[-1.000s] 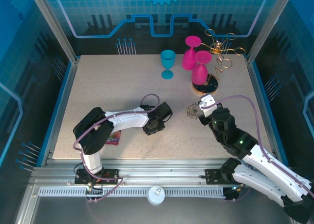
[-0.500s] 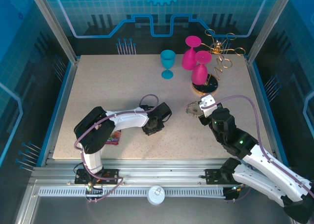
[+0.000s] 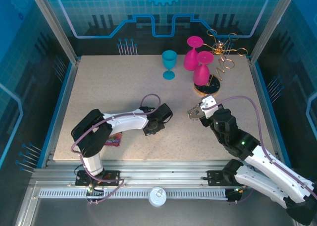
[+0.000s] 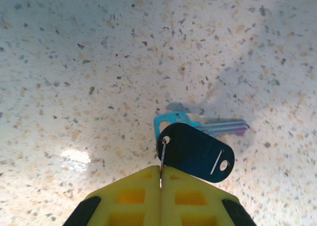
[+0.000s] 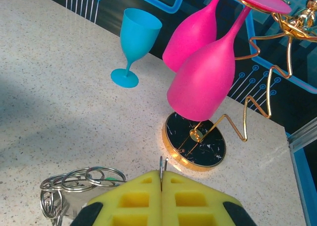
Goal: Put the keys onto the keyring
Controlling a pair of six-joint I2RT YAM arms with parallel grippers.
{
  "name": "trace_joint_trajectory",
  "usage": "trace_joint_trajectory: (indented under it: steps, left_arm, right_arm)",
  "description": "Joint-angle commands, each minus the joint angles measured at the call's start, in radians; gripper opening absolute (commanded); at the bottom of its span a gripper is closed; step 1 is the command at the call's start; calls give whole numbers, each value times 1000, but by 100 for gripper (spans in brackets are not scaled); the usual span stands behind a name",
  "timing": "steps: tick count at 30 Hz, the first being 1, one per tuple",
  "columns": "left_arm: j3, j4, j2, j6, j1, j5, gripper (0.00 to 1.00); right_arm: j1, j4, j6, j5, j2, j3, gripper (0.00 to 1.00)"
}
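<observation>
Left wrist view is showing the left jaws clenched, pinching a small wire loop [image 4: 162,154] that is passing through one end of the black key [image 4: 198,152] tag. That tag is lying flat on the speckled desk [image 4: 99,62], overlapping the light-blue-headed key [image 4: 171,121], whose silvery blade is pointing right. Both are sitting just ahead of the jaw tips.

Right wrist view is showing the right jaws clenched as well, gripping a thin silvery wire that is standing up between their tips. The keyring [image 5: 81,179], with its cluster of wire loops, is lying just beside them at the lower left, and the gripped wire is looking like one of those loops. Farther off, a blue goblet [image 5: 134,40] is standing upright on the desk, and two pink goblets [image 5: 203,82] are hanging bowl-down on a gold wire stand [image 5: 257,77] with a dark round base [image 5: 198,146].

From the top external view, the keyring is sitting at the right jaws' tips, right of centre and well apart from the left jaws near the desk's middle.
</observation>
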Motion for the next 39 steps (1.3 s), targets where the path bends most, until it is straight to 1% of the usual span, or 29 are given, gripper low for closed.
trace_joint_trajectory:
  steps: [1, 4, 8, 11, 14, 18, 21, 25, 29, 31, 36, 39]
  left_arm:
    - [-33, -32, -85, 91, -13, -30, 0]
    - [-50, -20, -125, 192, -13, 23, 0]
    - [-25, -85, -135, 294, -10, 87, 0]
    - [9, -129, -105, 372, -4, 176, 0]
    - [28, -155, -58, 423, -3, 236, 0]
    - [27, -137, -36, 450, 4, 283, 0]
    - [18, -113, -25, 467, 20, 351, 0]
    - [15, -126, -9, 481, 24, 372, 0]
    - [3, -124, -15, 482, 24, 365, 9]
    - [0, -123, -24, 481, 24, 352, 18]
    - [-12, -98, -43, 451, 24, 345, 30]
    - [-24, -77, -45, 414, 18, 347, 33]
  right_arm:
    - [6, 6, 23, -9, 0, 21, 0]
    - [8, 8, 29, -14, 4, 19, 0]
    - [12, 7, 31, -14, 8, 21, 0]
    - [13, 8, 31, -14, 9, 20, 0]
    - [14, 8, 32, -15, 11, 20, 0]
    - [17, 1, 33, -17, 12, 24, 0]
    - [18, -1, 32, -15, 11, 27, 0]
    - [19, 1, 32, -15, 13, 26, 0]
    - [19, 6, 32, -16, 15, 24, 0]
    - [19, 7, 32, -16, 15, 26, 0]
    - [20, 6, 32, -15, 15, 26, 0]
    - [21, 8, 33, -15, 15, 26, 0]
